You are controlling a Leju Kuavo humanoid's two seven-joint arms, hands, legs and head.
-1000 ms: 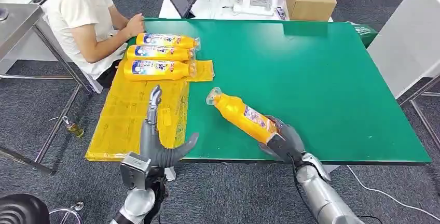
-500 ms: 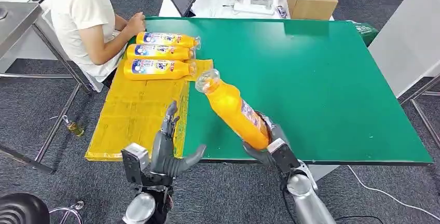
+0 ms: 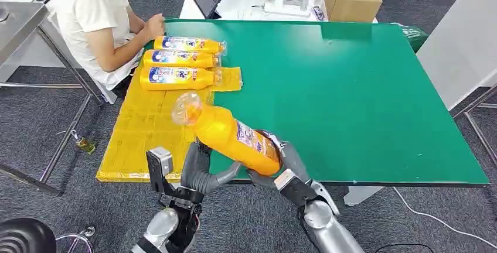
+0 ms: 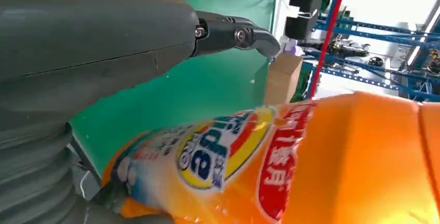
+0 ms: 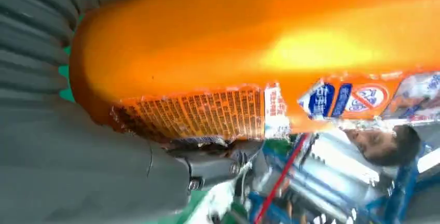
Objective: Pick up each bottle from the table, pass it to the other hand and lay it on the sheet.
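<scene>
The right hand [image 3: 280, 168] grips the base of an orange bottle [image 3: 231, 136], holding it tilted above the near edge of the green desk [image 3: 351, 89], its clear cap pointing toward 10 o'clock over the yellow sheet [image 3: 146, 124]. The left hand [image 3: 199, 174] sits just beside the bottle's underside, fingers spread and holding nothing. At 11 o'clock three more orange bottles [image 3: 179, 61] lie side by side on the sheet's far end, near a seated person [image 3: 94, 19]. A cardboard box [image 3: 350, 0] stands beyond the desk at 1 o'clock.
</scene>
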